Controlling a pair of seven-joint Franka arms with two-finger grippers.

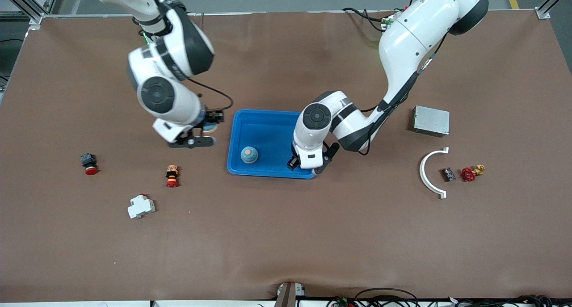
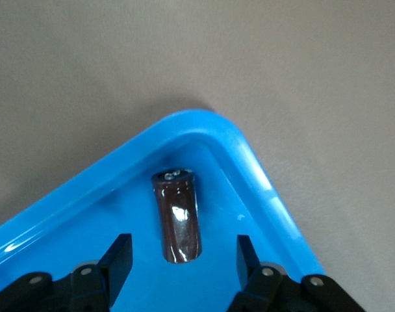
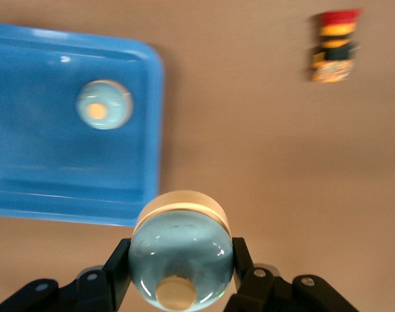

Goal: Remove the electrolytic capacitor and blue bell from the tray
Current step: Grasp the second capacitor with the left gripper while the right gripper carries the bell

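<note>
A blue tray (image 1: 261,119) sits mid-table. A brown capacitor (image 2: 178,214) lies in the tray's corner (image 2: 249,156), free between the spread fingers of my left gripper (image 2: 182,263), which is open just above it. In the front view my left gripper (image 1: 310,163) hangs over that corner and hides the capacitor. My right gripper (image 3: 181,266) is shut on a teal dome bell (image 3: 181,250). It holds the bell over the table beside the tray's edge toward the right arm's end (image 1: 209,130). A second teal bell (image 1: 249,154) sits in the tray, also seen in the right wrist view (image 3: 104,104).
Toward the right arm's end lie a red-capped button (image 1: 89,163), a red and yellow button (image 1: 172,175) and a white breaker (image 1: 140,206). Toward the left arm's end lie a grey box (image 1: 431,120), a white curved piece (image 1: 430,173), a small black part (image 1: 448,174) and a red valve (image 1: 469,174).
</note>
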